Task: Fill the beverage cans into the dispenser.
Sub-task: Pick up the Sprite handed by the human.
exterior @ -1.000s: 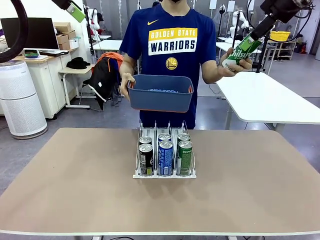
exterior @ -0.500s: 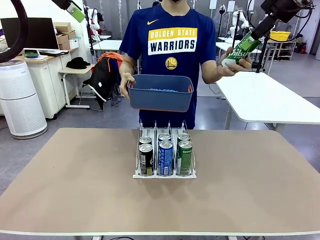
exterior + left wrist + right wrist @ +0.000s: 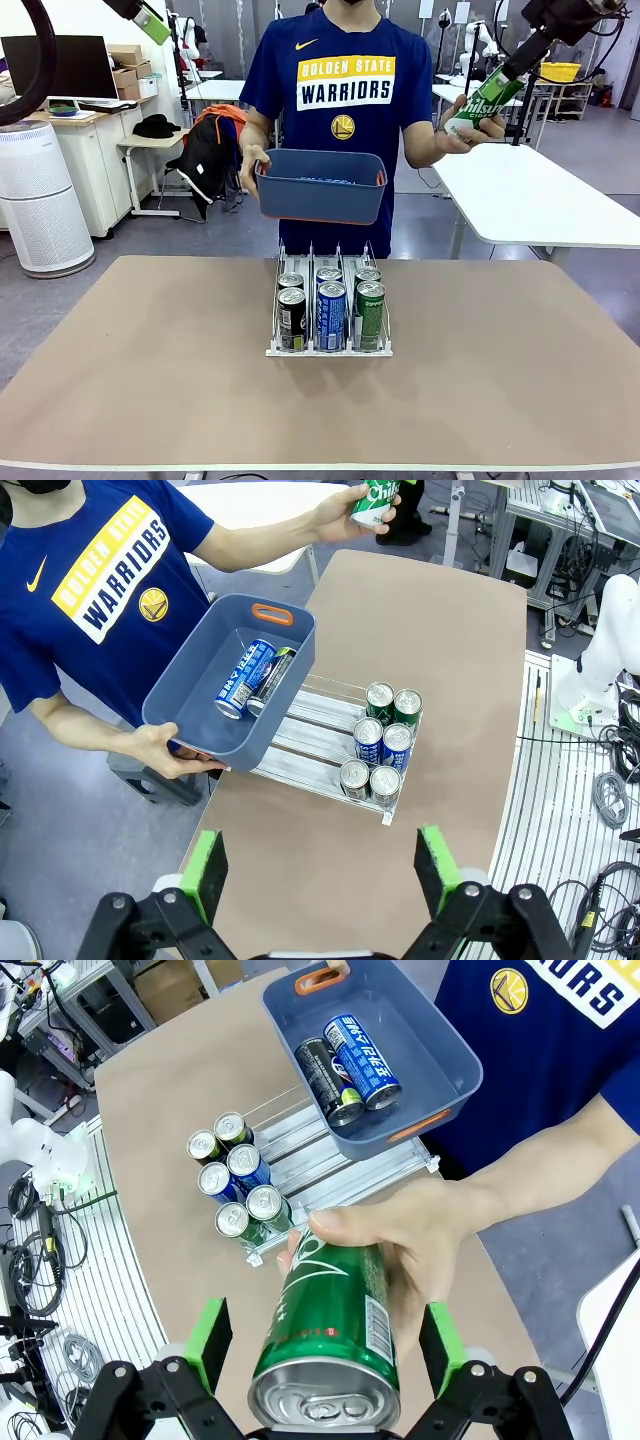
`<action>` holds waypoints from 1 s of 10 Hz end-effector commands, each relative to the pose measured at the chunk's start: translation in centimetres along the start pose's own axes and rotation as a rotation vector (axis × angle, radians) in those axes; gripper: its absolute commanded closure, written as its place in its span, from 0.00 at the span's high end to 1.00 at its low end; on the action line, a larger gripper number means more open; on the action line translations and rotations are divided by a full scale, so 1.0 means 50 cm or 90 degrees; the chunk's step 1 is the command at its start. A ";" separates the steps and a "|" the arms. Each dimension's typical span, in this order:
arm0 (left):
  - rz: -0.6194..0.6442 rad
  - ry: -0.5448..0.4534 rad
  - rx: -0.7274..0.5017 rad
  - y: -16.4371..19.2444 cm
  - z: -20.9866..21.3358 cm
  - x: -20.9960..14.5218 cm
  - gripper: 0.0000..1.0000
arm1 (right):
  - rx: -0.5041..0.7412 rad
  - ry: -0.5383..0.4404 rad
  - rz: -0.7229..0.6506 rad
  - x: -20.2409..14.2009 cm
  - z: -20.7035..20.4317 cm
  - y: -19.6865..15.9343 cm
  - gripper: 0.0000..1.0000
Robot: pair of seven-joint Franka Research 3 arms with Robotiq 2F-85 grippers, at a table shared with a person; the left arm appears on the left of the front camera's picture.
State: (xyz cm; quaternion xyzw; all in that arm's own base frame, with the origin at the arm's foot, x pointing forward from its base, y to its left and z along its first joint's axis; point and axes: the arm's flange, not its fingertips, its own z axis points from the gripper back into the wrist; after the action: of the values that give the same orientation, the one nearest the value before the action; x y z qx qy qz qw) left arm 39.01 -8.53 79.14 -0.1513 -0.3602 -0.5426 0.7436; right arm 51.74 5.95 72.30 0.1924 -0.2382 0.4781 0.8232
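Note:
The white wire dispenser [image 3: 328, 348] stands mid-table with several beverage cans in its three lanes: black [image 3: 291, 318], blue [image 3: 331, 315] and green [image 3: 370, 315] at the front. A person holds a green can [image 3: 335, 1340] out between the fingers of my right gripper [image 3: 325, 1350], which is open with a gap on each side of the can. The same can [image 3: 468, 112] sits by my right gripper [image 3: 497, 88] high at the right. My left gripper [image 3: 322, 875] hangs open and empty high at the left.
The person's other hand holds a dark blue tub [image 3: 322, 190] above the dispenser's far end. In the tub [image 3: 440, 1070] lie a black can [image 3: 328, 1080] and a blue can [image 3: 362, 1060]. A second white table [image 3: 540, 200] stands behind at right.

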 end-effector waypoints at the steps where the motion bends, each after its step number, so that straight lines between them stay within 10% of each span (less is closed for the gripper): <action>1: 0.001 0.001 -0.003 -0.001 -0.002 -0.001 1.00 | 0.001 0.000 0.000 0.000 -0.002 0.000 1.00; 2: 0.001 0.001 -0.003 -0.001 -0.002 -0.001 1.00 | 0.000 0.000 0.000 0.000 0.000 0.000 1.00; 3: 0.001 0.001 -0.003 -0.001 -0.002 -0.001 1.00 | 0.009 0.009 -0.009 0.000 0.004 -0.008 0.40; 4: 0.001 0.001 -0.003 -0.001 -0.002 -0.001 1.00 | 0.006 0.010 -0.016 -0.003 0.002 -0.006 0.40; 5: 0.001 0.001 -0.003 -0.001 -0.002 -0.001 1.00 | 0.006 0.008 -0.018 -0.005 0.000 -0.003 0.00; 6: 0.001 0.001 -0.003 -0.001 -0.002 -0.001 1.00 | 0.004 0.013 -0.017 -0.005 0.003 -0.007 0.38; 7: 0.001 0.001 -0.003 -0.001 -0.002 -0.001 1.00 | 0.003 0.013 -0.018 -0.005 0.003 -0.010 0.00; 10: 0.001 0.001 -0.003 -0.001 -0.002 -0.001 1.00 | 0.013 0.008 -0.010 -0.005 0.007 -0.007 0.00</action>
State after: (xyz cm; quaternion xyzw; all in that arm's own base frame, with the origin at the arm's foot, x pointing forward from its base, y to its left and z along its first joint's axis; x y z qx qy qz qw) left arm 39.01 -8.53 79.14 -0.1513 -0.3602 -0.5426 0.7436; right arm 51.85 5.50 72.21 0.1929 -0.2346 0.4741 0.8264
